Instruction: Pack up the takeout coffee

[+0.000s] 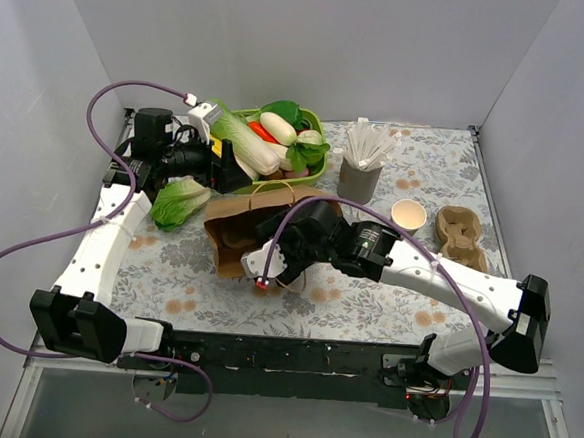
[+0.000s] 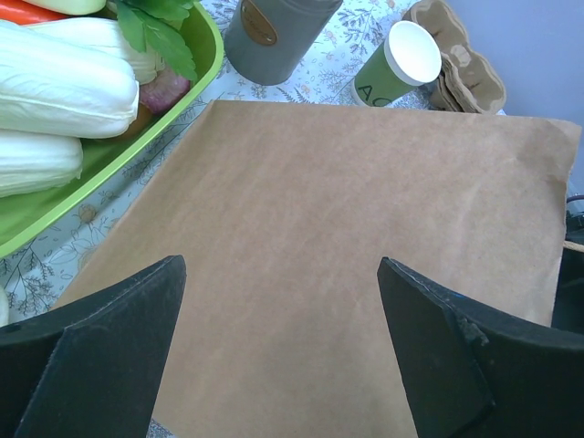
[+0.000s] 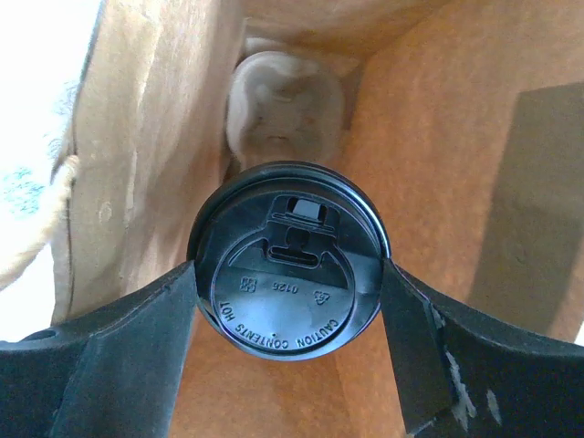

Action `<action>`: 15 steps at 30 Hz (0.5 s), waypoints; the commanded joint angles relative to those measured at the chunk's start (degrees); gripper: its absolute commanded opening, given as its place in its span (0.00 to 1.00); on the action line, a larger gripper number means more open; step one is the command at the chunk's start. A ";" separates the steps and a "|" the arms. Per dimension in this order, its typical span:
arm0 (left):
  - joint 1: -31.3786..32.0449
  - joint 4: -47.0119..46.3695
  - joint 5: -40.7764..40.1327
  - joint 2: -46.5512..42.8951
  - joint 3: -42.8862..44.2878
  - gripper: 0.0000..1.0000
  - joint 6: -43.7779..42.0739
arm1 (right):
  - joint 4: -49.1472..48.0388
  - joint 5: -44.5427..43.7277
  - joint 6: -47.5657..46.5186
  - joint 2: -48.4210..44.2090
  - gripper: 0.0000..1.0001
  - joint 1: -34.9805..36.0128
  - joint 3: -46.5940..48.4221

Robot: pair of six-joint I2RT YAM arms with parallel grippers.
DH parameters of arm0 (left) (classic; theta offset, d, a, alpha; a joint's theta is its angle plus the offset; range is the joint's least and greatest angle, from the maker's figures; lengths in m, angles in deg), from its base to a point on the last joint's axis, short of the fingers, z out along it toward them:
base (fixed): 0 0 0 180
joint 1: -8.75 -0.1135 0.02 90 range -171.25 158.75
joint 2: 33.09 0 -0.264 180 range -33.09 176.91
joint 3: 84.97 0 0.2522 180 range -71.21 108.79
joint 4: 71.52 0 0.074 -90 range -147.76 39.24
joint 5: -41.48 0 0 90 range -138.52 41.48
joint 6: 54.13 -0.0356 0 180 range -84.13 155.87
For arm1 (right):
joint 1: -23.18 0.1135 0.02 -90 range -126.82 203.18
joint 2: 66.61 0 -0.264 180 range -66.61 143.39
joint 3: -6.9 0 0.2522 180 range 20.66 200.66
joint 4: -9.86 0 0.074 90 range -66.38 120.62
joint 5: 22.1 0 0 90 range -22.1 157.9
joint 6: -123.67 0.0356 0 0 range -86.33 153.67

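The takeout coffee (image 3: 288,260) shows its round black lid in the right wrist view, between the fingers of my right gripper (image 3: 288,272). Both fingers press the lid's rim, so the gripper is shut on it. The cup's body is hidden under the lid. It hangs inside the brown paper bag (image 3: 438,164), above a pulp cup carrier (image 3: 283,100) lying deep in the bag. From above, the right gripper (image 1: 275,240) sits at the mouth of the bag (image 1: 232,240) and hides the coffee. My left gripper (image 2: 281,263) is open over the bag's flat side (image 2: 347,210), touching nothing.
A green tray (image 1: 318,169) of vegetables stands at the back. The grey straw holder (image 1: 360,176), a lidless green cup (image 1: 408,216) and stacked pulp carriers (image 1: 463,236) are to the right. A leafy green (image 1: 180,203) lies left of the bag.
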 commanded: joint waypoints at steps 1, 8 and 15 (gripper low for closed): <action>-0.10 0.45 0.57 -2.78 0.07 0.87 -1.25 | 4.23 1.19 -0.14 0.76 0.01 0.34 3.07; -0.10 0.98 1.00 -1.73 1.38 0.88 -1.61 | 7.48 -0.22 -1.10 4.27 0.01 0.17 5.00; -0.10 1.77 1.44 1.17 4.20 0.88 -2.84 | 7.39 -1.54 -4.79 7.00 0.01 -2.73 6.31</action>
